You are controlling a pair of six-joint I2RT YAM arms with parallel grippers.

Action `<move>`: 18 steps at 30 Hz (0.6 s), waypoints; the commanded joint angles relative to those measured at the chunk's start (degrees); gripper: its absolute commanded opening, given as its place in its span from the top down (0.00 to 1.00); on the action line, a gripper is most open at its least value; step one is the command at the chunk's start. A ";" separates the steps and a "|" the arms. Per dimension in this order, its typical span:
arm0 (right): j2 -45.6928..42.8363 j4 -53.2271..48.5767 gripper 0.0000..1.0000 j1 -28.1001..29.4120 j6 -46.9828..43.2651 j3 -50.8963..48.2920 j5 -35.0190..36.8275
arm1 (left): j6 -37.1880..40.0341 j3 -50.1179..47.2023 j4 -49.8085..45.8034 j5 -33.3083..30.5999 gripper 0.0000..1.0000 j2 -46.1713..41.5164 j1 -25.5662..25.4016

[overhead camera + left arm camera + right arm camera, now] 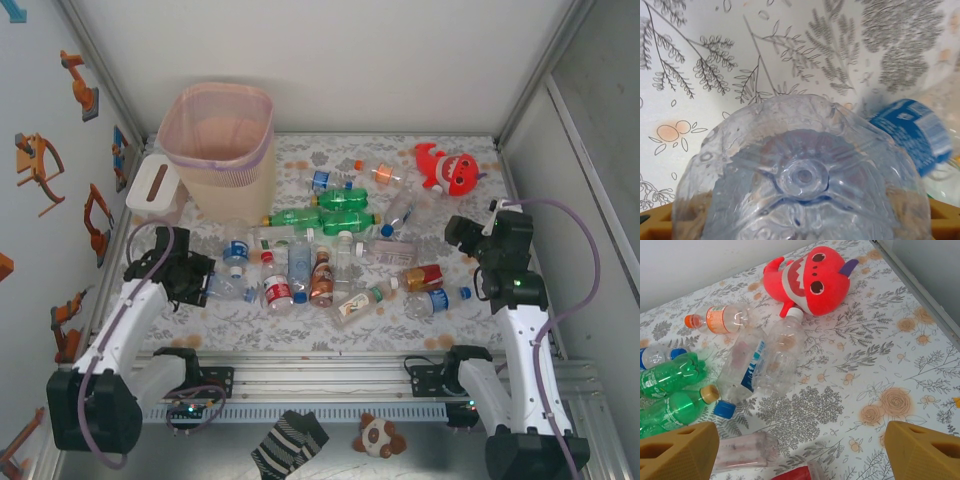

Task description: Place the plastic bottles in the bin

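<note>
plastic bottles lie scattered on their sides across the middle of the flowered counter, from the left pincer to a red-labelled one near the right arm, with green ones at the centre. the bin stands upright in the far left corner, its mouth open, and a white box sits just beside it against the left wall. a bare strip of counter runs along the near edge in front of the bottles. the left pincer is low at the left end of the heap with a clear bottle base-on between its pads; whether they press on it i cannot tell. a blue-wrapped bottle lies just beside that one on the right. the right pincer hangs above the right side, fingers spread wide and nothing between them. below it two clear bottles lie touching, an orange-capped one further off, and a red plush toy near the far right corner. open counter stretches from these bottles to the right-hand rail.
</note>
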 commanded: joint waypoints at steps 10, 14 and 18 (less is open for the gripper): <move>0.69 0.00 0.15 0.20 0.48 4.25 -1.44 | 17.89 8.50 2.42 -5.14 0.42 -13.07 2.23; 0.97 0.18 0.15 0.18 0.47 4.89 -1.44 | 26.27 11.27 7.33 -3.14 0.46 -15.04 2.59; 1.34 0.35 0.15 0.23 0.55 5.50 -1.44 | 34.87 15.15 12.45 0.21 0.47 -15.41 2.59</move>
